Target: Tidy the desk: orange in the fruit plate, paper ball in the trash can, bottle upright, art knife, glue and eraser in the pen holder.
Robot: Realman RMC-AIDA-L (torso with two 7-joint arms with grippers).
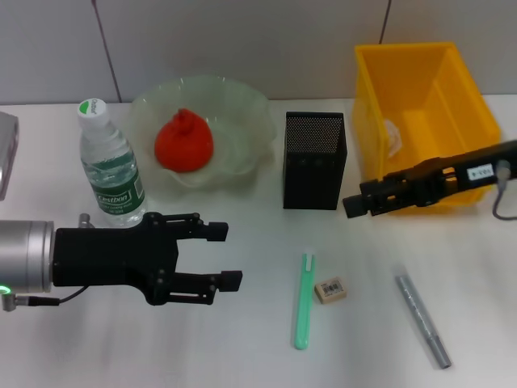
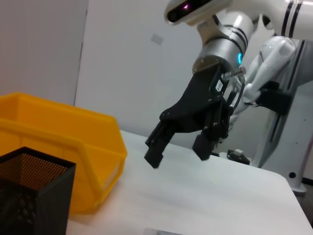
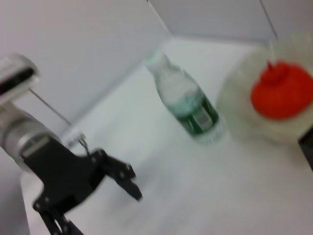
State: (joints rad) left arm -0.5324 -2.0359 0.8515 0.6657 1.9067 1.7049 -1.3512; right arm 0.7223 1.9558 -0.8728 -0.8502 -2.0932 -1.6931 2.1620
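Eraser (image 1: 330, 290), green knife (image 1: 304, 301) and grey glue stick (image 1: 422, 320) are lying nearest on the white counter (image 1: 242, 347), the eraser right beside the knife and the glue stick well apart, all outside the pen holder (image 1: 313, 160), so they are probably the part of the tidying that is waiting to be done. The left gripper (image 1: 230, 256) is hovering just to the left of them with its fingers spread apart and nothing between them, apparently readying itself for one of the small things. The right gripper (image 1: 354, 202) is hanging a little farther back, between the pen holder and the yellow trash can (image 1: 472, 97); the left wrist view shows its fingers (image 2: 153, 154) parted and holding nothing.

Behind the left gripper the bottle (image 1: 110, 167) is standing upright. The pen holder is standing beside the trash can, and a pale shape inside the can may be the paper ball (image 1: 393, 133), though it is hard to make out. Farthest back, the orange (image 1: 185, 142) is sitting in the fruit plate (image 1: 242, 105), so that step looks finished.
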